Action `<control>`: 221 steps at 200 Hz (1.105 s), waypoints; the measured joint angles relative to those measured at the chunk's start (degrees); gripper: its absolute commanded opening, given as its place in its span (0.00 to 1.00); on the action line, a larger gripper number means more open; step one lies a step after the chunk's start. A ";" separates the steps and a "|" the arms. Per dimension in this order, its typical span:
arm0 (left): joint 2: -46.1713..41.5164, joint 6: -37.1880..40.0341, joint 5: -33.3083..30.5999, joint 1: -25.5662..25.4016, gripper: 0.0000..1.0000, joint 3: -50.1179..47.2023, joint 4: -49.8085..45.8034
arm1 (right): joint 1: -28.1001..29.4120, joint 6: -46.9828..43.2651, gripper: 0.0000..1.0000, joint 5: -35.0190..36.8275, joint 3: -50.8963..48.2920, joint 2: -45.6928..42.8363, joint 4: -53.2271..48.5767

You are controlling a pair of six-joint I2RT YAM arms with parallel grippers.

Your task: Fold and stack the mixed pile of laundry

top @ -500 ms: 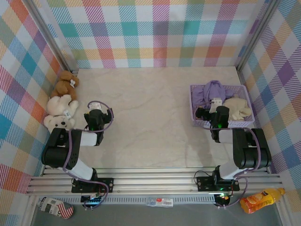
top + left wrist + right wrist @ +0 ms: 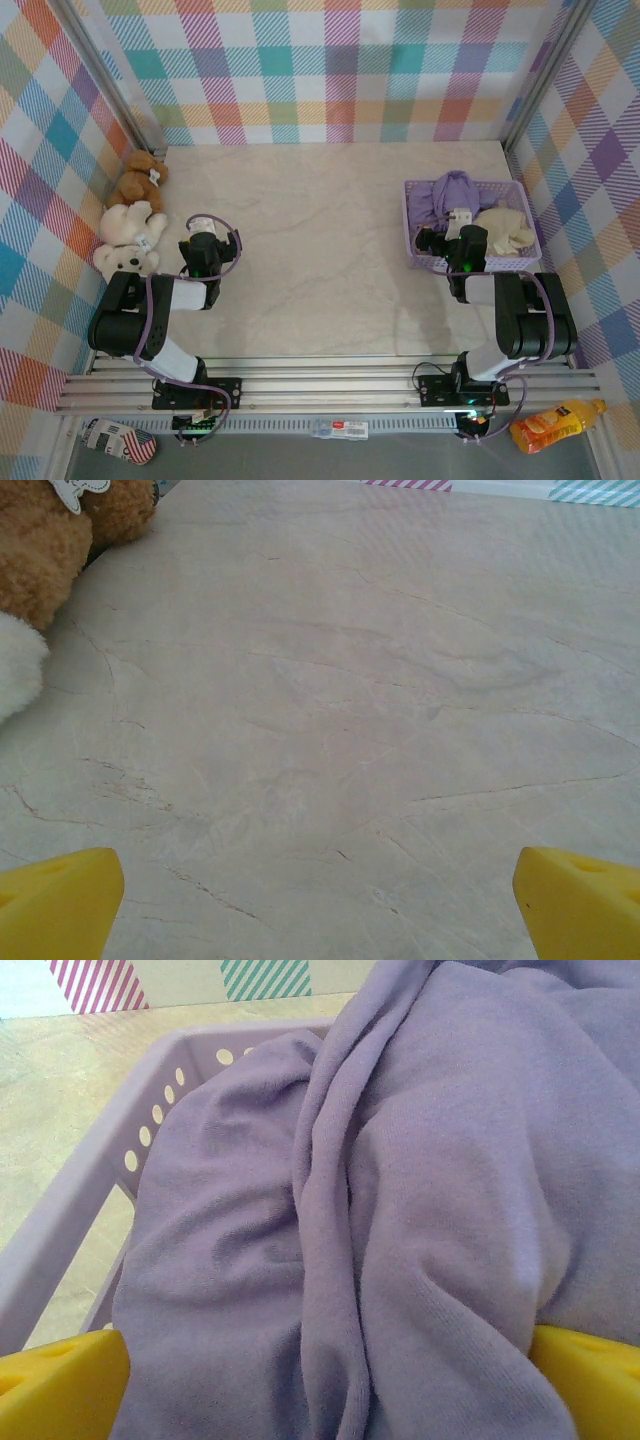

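The lavender-purple shirt (image 2: 447,193) lies bunched in the left half of the lavender mesh basket (image 2: 420,262), and the cream-beige garment (image 2: 505,228) fills its right half. My right gripper (image 2: 460,224) reaches over the basket's near rim. In the right wrist view its yellow fingertips (image 2: 60,1385) stand wide apart, open, with folds of the purple shirt (image 2: 400,1210) lying between and beyond them. My left gripper (image 2: 203,230) hovers open over bare table at the left, yellow fingertips (image 2: 55,905) far apart with nothing between them.
A brown teddy bear (image 2: 140,180) and a cream teddy bear (image 2: 125,240) lie at the table's left edge, close beside my left gripper. The basket rim (image 2: 90,1190) runs left of the shirt. Plaid walls enclose the marbled table (image 2: 320,230). An orange bottle (image 2: 555,425) lies off the table.
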 measured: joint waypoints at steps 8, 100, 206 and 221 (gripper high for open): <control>0.00 0.00 0.00 0.00 1.00 0.00 0.00 | 0.00 0.00 0.99 0.00 0.00 0.00 0.00; 0.00 0.00 0.02 0.00 1.00 0.00 -0.02 | 0.02 0.07 0.99 0.13 0.00 0.00 -0.04; -16.57 -7.30 0.70 0.00 1.00 20.70 -37.66 | 0.02 6.82 0.99 1.14 16.04 -22.99 -39.67; -15.76 -11.98 1.49 0.00 1.00 27.30 -46.03 | -0.07 12.20 0.99 2.14 21.51 -23.50 -47.50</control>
